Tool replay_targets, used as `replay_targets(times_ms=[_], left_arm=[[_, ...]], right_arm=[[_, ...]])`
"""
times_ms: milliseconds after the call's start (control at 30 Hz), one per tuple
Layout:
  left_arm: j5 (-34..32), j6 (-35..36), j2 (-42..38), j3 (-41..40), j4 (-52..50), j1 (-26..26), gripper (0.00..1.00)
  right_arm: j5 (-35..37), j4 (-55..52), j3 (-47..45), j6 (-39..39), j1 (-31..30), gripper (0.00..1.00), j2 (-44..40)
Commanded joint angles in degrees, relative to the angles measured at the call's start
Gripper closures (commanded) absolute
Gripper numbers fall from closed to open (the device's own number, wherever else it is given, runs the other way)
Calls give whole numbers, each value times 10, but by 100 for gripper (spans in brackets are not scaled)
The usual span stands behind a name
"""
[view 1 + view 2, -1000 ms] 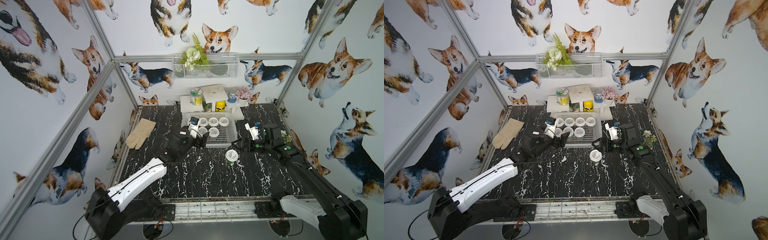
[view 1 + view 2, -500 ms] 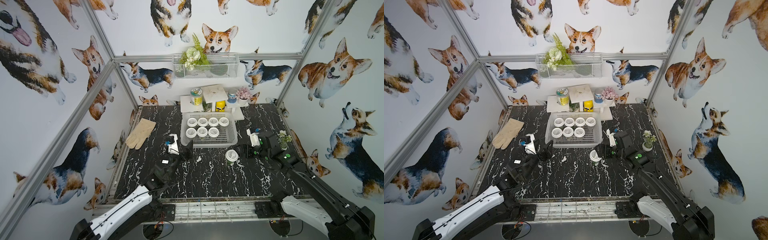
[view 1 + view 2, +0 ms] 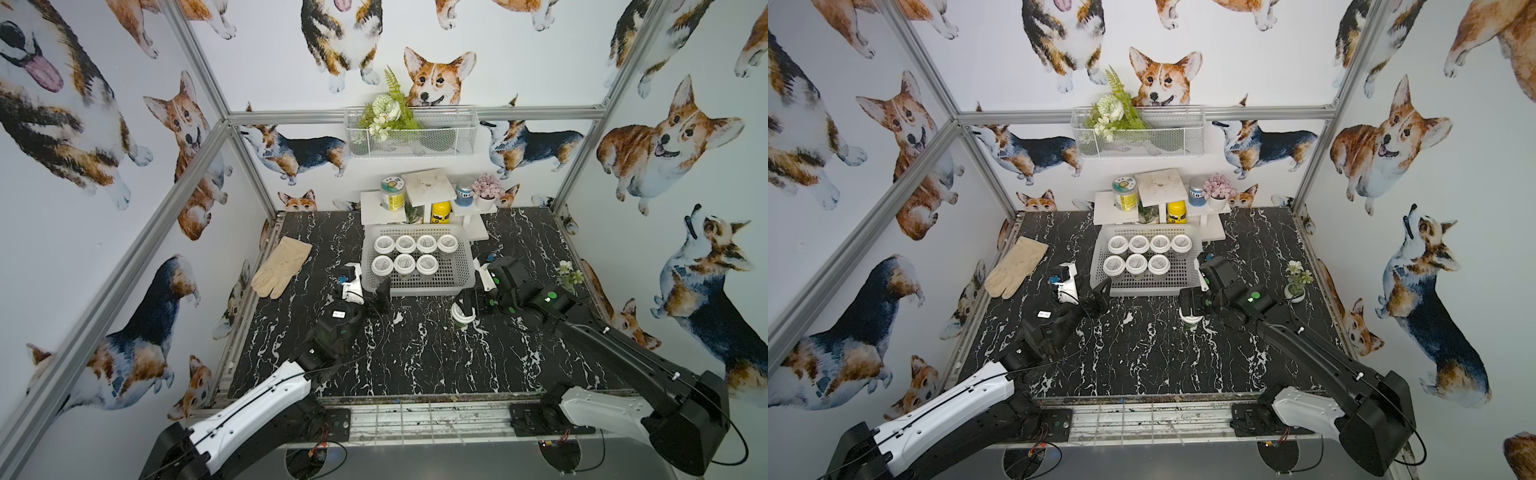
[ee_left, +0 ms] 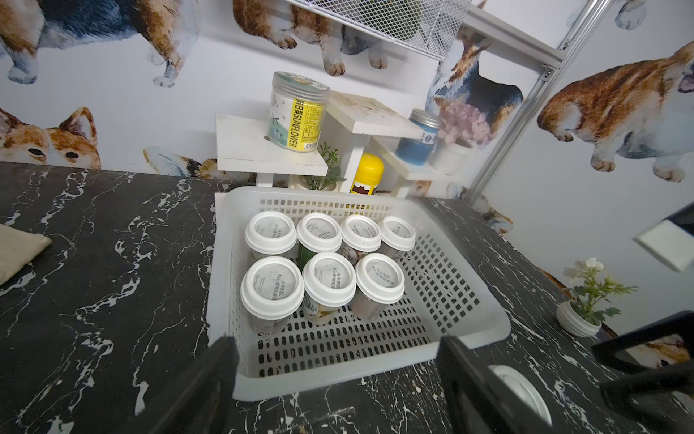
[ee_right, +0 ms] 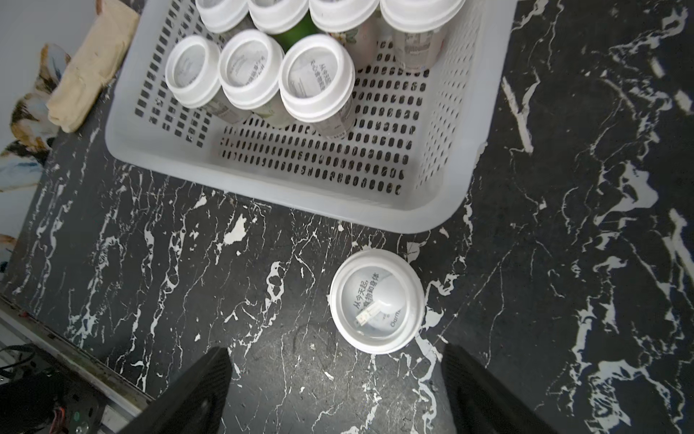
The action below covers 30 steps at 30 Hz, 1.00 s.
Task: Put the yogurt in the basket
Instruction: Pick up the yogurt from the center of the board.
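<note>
In a top view, seven yogurt cups (image 3: 404, 264) stand in the basket (image 3: 415, 289), with the eighth cup (image 3: 463, 319) outside it at the right gripper (image 3: 468, 305)'s tips. In the left wrist view the left gripper (image 4: 336, 342) is spread wide and empty, the basket just ahead. In the right wrist view the jaws are wide and empty, the eighth cup just ahead, untouched.

Corgi-print walls (image 3: 498, 50), metal frame (image 3: 291, 117), black marble tabletop (image 3: 415, 361), white stepped shelf (image 3: 428, 187), seemingly even light.
</note>
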State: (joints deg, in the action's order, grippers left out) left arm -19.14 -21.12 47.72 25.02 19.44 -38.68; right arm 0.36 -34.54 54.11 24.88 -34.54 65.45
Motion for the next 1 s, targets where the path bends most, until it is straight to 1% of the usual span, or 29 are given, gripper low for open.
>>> replay_targets(times_ms=[0, 133, 233, 433, 767, 967], left_arm=[[-3, -1, 0, 2, 11, 0, 12], [-3, -1, 2, 4, 10, 0, 12], [-5, -1, 6, 7, 6, 1, 12], [-4, -1, 10, 10, 5, 2, 12], [-2, -1, 23, 19, -1, 1, 12], [4, 1, 27, 21, 0, 2, 12]], right_arm=[[35, -22, 3, 4, -12, 7, 9], [47, -14, -2, 0, -12, 6, 13], [49, -15, 6, -10, -11, 6, 34], [25, -13, 6, -21, -12, 5, 64], [37, -34, 9, -30, -11, 4, 73], [36, -30, 6, -43, -12, 9, 102]])
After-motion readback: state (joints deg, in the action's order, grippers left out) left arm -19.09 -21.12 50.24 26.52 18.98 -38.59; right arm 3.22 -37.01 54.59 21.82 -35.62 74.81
